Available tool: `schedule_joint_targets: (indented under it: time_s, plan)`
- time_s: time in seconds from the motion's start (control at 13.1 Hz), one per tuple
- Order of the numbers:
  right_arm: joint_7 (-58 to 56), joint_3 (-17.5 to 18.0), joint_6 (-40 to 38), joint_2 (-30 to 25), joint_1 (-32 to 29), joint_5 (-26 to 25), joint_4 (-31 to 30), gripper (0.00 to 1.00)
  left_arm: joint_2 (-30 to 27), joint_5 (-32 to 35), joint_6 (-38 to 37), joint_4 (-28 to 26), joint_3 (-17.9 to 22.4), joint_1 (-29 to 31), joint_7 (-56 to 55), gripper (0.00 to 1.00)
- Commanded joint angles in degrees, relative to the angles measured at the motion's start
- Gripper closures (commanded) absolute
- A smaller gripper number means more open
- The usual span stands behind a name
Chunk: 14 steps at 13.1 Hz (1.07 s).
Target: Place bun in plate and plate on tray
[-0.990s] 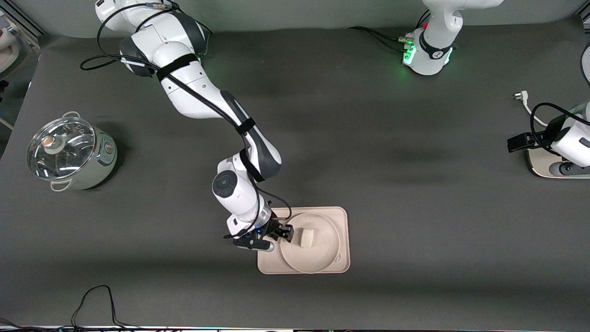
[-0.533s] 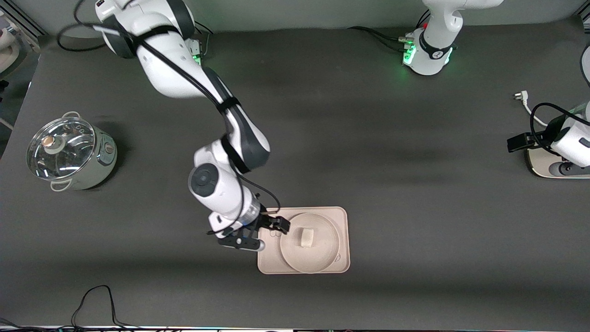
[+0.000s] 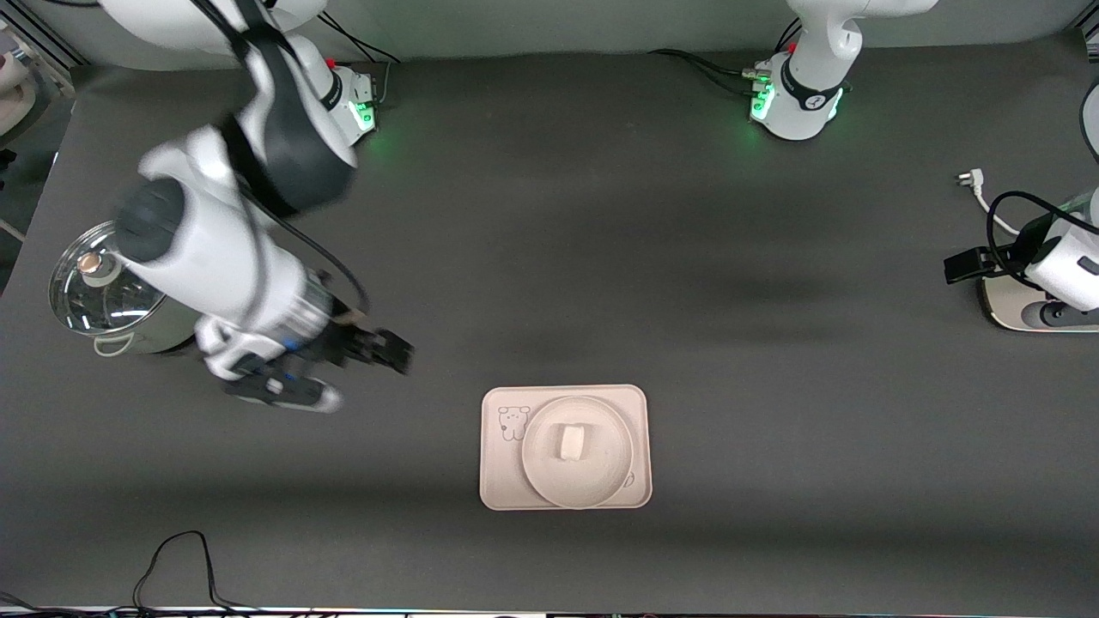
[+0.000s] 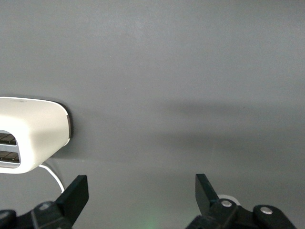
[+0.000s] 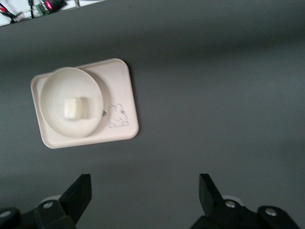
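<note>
Now you can see the change plainly: a second ago the right pincer (image 3: 378,350) was down at the rim of the round cream plate (image 3: 601,481), at the edge of the cream rectangular tray with the cartoon animal drawing (image 3: 498,481). It has since let go, swung clear and lifted away, and it hangs over bare dark tabletop (image 3: 687,257) toward the right arm's end, with its jaws spread wide and nothing between them. The right wrist view confirms this, with both fingers apart and the tray seen whole well away from them.

The small off-white blocky bun (image 3: 568,442) sits in the middle of the plate, and the plate rests on the tray, filling most of it beside the drawing. Nothing touches either one.

The left pincer (image 4: 140,200) waits at its own end of the tabletop, jaws wide and empty, beside a white toaster-like appliance (image 4: 33,138). A cream-white pot with a glass lid (image 3: 103,292) stands partly under the right arm, untouched.

You may judge both placements done, with only the arm's return left.
</note>
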Motion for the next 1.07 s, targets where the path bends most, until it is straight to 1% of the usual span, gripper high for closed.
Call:
schedule_joint_targets:
  time_s: [0.0, 0.15, 0.23, 0.3, 0.53, 0.61, 0.76, 0.99]
  plan:
    - [-6.79, 4.90, -6.69, -13.38, -7.94, -2.36, -10.99, 0.00, 0.22, 0.45, -0.83, 0.97, 0.17, -0.26, 0.80, 0.00]
    - [-11.71, 4.73, -12.16, -16.64, -11.46, -3.23, -11.35, 0.00, 0.22, 0.54, -0.92, 0.97, 0.17, -0.43, 0.71, 0.00]
    - [-14.00, 4.21, -13.49, -17.27, -12.61, -4.98, -11.26, 0.00, 0.22, 0.45, -0.92, 0.97, 0.17, -0.35, 0.71, 0.00]
    - [-16.55, 2.90, -14.20, -17.62, -13.23, -5.95, -11.26, 0.00, 0.22, 0.45, -1.01, 0.97, 0.17, -0.26, 0.80, 0.00]
    - [-26.74, -5.09, -14.65, -18.15, -13.15, -6.05, -11.35, 0.00, 0.22, 0.45, -0.92, 0.97, 0.17, -0.26, 0.80, 0.00]
    - [-27.72, -6.25, -14.65, -18.15, -13.06, -6.05, -11.61, 0.00, 0.22, 0.45, -0.92, 0.97, 0.17, -0.26, 0.80, 0.00]
    - [-27.56, -6.69, -14.47, -18.50, -13.15, -5.96, -12.66, 0.00, 0.22, 0.54, -0.92, 1.06, 0.17, -0.26, 0.80, 0.00]
    - [-27.12, -7.13, -14.56, -19.03, -13.15, -6.05, -12.67, 0.00, 0.22, 0.45, -1.09, 1.06, 0.17, -0.26, 0.80, 0.00]
